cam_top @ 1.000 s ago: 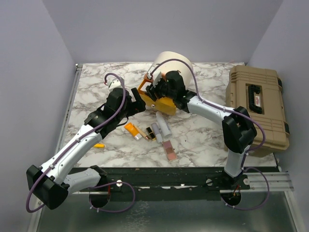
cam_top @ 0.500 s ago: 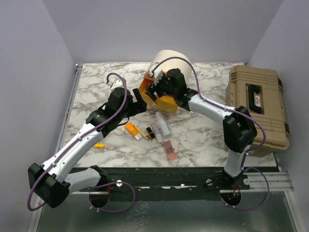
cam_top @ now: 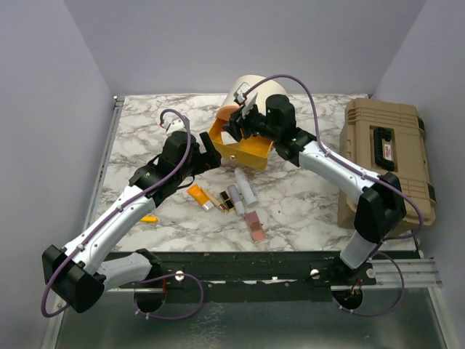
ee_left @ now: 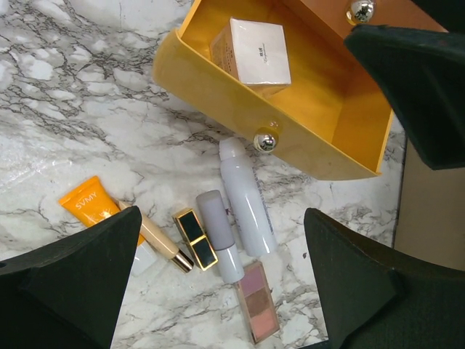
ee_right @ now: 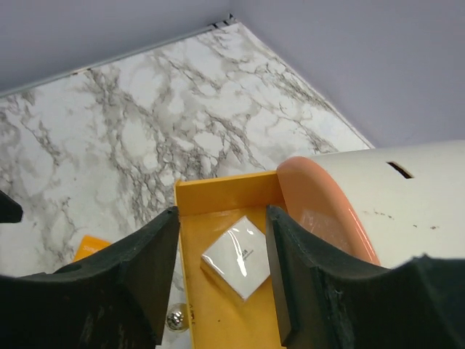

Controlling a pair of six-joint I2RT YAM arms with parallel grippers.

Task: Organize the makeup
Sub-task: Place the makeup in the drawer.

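The white square compact (ee_right: 236, 258) lies inside the orange drawer (cam_top: 243, 151) that is pulled out of the cream cylindrical case (cam_top: 261, 91); it also shows in the left wrist view (ee_left: 251, 51). My right gripper (cam_top: 238, 122) hovers above the drawer, open and empty (ee_right: 221, 269). On the marble in front of the drawer lie an orange tube (ee_left: 91, 205), a beige tube (ee_left: 160, 241), a gold-black lipstick (ee_left: 195, 238), two white tubes (ee_left: 247, 200) and a pink palette (ee_left: 258, 299). My left gripper (cam_top: 208, 155) is open and empty above them (ee_left: 221, 251).
A tan toolbox (cam_top: 385, 156) stands at the right edge of the table. A small yellow item (cam_top: 149, 218) lies by the left arm near the front edge. Purple walls close the left, back and right sides.
My right gripper has risen and drawn back from the drawer, which now shows more fully. The left arm has hardly moved.
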